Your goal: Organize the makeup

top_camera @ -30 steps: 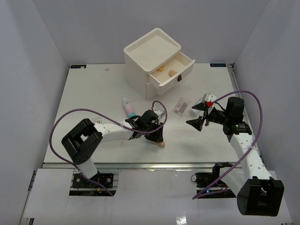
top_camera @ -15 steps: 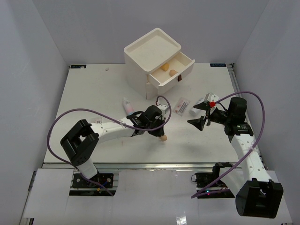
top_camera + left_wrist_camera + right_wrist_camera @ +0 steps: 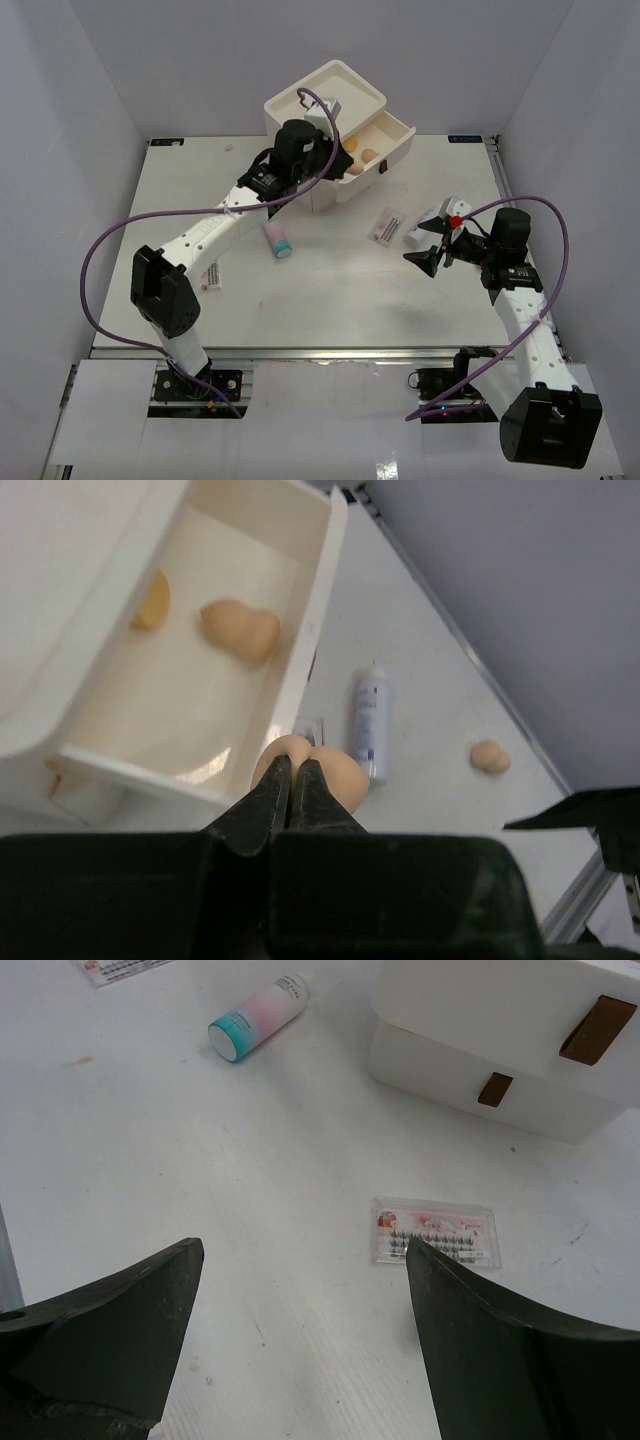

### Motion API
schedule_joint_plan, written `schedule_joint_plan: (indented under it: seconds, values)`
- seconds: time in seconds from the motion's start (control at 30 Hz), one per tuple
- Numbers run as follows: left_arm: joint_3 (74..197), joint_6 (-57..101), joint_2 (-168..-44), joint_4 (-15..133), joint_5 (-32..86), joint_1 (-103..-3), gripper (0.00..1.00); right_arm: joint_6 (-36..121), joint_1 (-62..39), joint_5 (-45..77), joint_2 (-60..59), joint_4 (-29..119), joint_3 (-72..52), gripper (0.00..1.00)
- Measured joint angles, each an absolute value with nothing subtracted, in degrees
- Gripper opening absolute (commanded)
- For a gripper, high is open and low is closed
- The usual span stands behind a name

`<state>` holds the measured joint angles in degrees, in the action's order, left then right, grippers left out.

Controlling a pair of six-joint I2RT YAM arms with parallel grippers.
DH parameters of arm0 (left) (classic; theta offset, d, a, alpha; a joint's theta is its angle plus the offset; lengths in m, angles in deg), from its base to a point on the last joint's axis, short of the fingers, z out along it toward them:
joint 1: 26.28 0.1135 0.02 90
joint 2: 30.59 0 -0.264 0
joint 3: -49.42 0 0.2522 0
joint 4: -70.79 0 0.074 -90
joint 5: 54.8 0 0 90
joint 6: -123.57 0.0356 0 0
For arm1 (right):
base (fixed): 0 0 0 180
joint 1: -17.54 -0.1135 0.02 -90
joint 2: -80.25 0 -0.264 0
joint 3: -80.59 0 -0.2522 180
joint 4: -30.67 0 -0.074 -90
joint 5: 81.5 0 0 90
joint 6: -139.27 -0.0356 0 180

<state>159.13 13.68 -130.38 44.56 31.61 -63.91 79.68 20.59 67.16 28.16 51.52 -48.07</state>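
From the left wrist: left gripper (image 3: 292,770) pinched tight on a tan sponge (image 3: 340,778), held in the air by the front corner of the open drawer (image 3: 318,600); impossible to say whether over the drawer or just outside it. Also from there: a second sponge (image 3: 240,632) in plain sight inside the drawer, a third sponge (image 3: 150,602) beside it, half tucked under the edge of the box (image 3: 345,68), a fourth sponge (image 3: 490,757) alone on the table (image 3: 180,190) beyond, and a white bottle (image 3: 370,725) lying flat between drawer and that last sponge. From above, held sponge in sight at the left gripper's tip, fourth sponge not to be made out; shown instead, the left arm stretched to the box at the back, and the two drawer sponges. Only from the right wrist and from above: pink tube (image 3: 258,1018) with teal cap, lying on its side in front of the box, a packet (image 3: 435,1232) flat just beyond the right gripper (image 3: 303,1260), a second packet (image 3: 120,966) past the tube at the frame's edge. Right gripper spread wide, nothing between the fingers, hovering over bare table. Two dark red handles (image 3: 600,1028) on the box front in that view. Counted across views: four sponges, one tube, one bottle, two packets, one box.
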Motion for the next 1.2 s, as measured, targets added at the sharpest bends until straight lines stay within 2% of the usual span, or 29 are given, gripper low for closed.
schedule_joint_plan:
  seconds: [0.2, 0.33, 0.63, 0.8, 1.1, 1.2]
  values:
    - [171.9, 15.2, -138.7, 44.1, 32.9, -61.5, 0.08, 79.7, 20.7, 67.1, 28.1, 51.5, -48.3, 0.88]
    - [174.5, 16.3, -143.2, 43.4, 33.4, -60.9, 0.18, 79.7, 20.9, 67.0, 28.1, 51.5, -48.8, 0.88]
    - [174.6, 17.9, -146.5, 40.7, 33.8, -60.6, 0.54, 79.7, 20.9, 66.9, 28.0, 51.4, -48.8, 0.88]
    - [174.6, 18.0, -146.3, 40.7, 33.7, -60.6, 0.59, 79.7, 21.0, 66.9, 28.0, 51.4, -48.8, 0.88]
    - [170.9, 18.0, -142.3, 41.0, 31.8, -60.6, 0.62, 79.7, 21.8, 66.8, 27.5, 51.4, -48.9, 0.88]
    - [164.7, 18.1, -137.1, 42.5, 30.5, -60.6, 0.70, 79.1, 22.5, 66.3, 27.4, 50.8, -49.0, 0.88]
